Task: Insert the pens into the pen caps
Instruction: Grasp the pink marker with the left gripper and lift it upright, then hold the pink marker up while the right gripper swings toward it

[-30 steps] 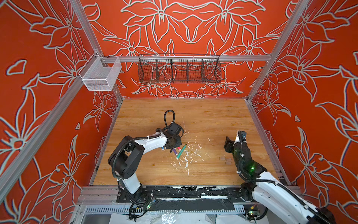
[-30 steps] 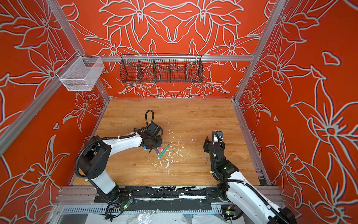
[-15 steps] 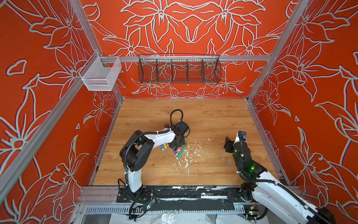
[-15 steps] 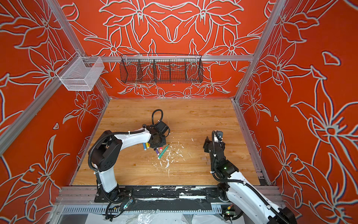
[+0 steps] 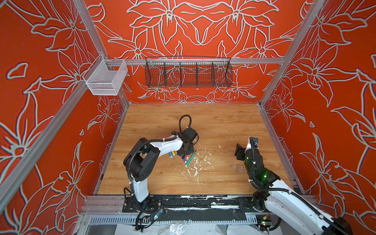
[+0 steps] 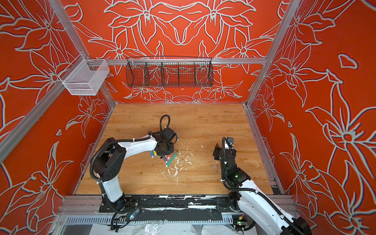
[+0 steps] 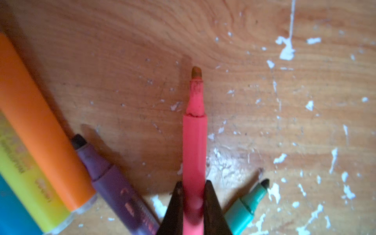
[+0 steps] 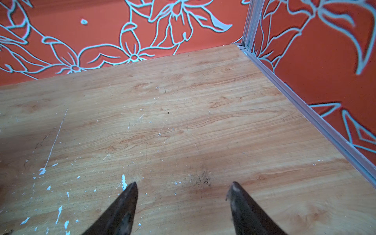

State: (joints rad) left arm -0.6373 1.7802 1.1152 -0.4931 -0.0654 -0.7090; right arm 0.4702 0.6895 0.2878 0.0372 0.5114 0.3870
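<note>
Left gripper (image 7: pixel 193 186) clamped on the pink pen (image 7: pixel 194 142); right gripper (image 8: pixel 183 186) has its fingers wide apart and holds nothing.
The pink pen's tip points away from the fingers, over the wooden table (image 8: pixel 183 101). Whether it touches the wood is unclear. The purple pen (image 7: pixel 114 187) and green pen (image 7: pixel 246 205) lie just beside it, one on each side. The orange pen (image 7: pixel 40 122), yellow pen (image 7: pixel 26 179) and blue pen (image 7: pixel 12 211) lie packed together beyond the purple. The pen caps (image 5: pixel 237 168) show as faint clear shapes near the right gripper, well apart from the pens.

Six pens are in view, one each in orange (image 7: pixel 40 122), yellow (image 7: pixel 26 179), blue (image 7: pixel 12 213), purple (image 7: pixel 114 189), pink (image 7: pixel 194 146) and green (image 7: pixel 246 205). Two baskets hang on the walls: one white mesh basket (image 5: pixel 105 78) and one black wire basket (image 5: pixel 188 74) with five compartments. The clear pen caps (image 5: pixel 237 168) are too faint to count.
</note>
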